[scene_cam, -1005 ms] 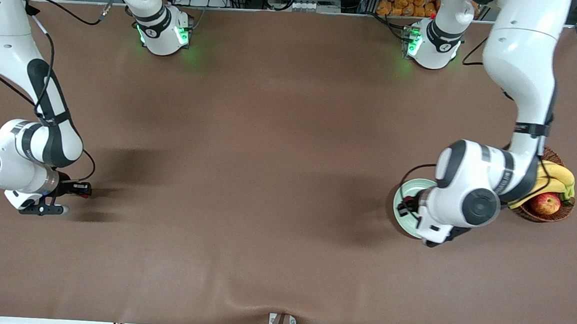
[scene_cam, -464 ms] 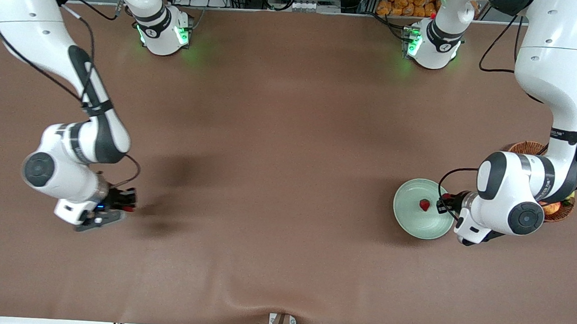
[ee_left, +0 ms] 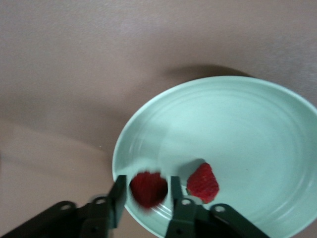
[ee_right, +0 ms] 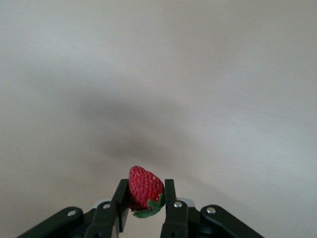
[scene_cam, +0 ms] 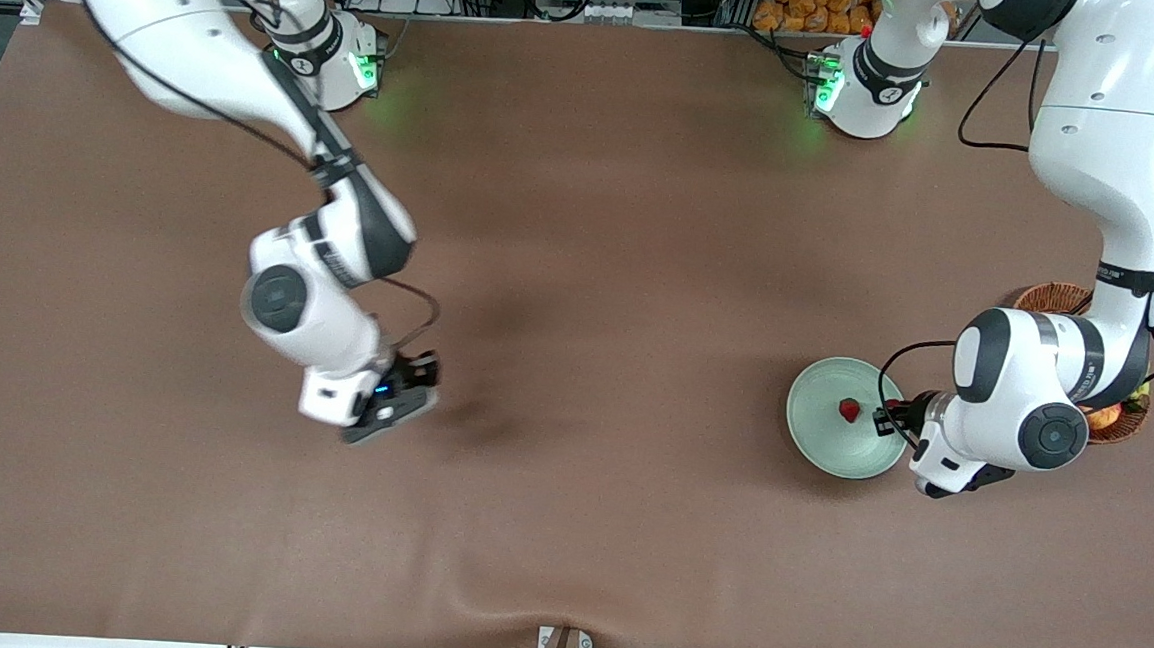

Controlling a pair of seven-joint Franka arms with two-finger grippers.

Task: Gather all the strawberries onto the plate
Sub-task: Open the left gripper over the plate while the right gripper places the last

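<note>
Your left arm's bulky wrist covers most of the basket [scene_cam: 1050,293], so you see only part of the rim and some of the fruit. A blurred strawberry [ee_left: 148,188] shows at the left gripper [scene_cam: 887,415] over the plate [scene_cam: 815,439], near its rim. You cannot tell whether it is gripped or loose. Another strawberry [scene_cam: 847,410] lies in the plate. Your right arm stretches out from its base, elbow bent. The right gripper [scene_cam: 401,408] hangs over bare worktop [scene_cam: 621,267], its fingers closed on a third strawberry [ee_right: 144,191].

Strawberries [ee_left: 202,182] red (one with green cap [ee_right: 146,190]), plate [ee_left: 257,124] plain mint green, table [scene_cam: 581,264] brown.
</note>
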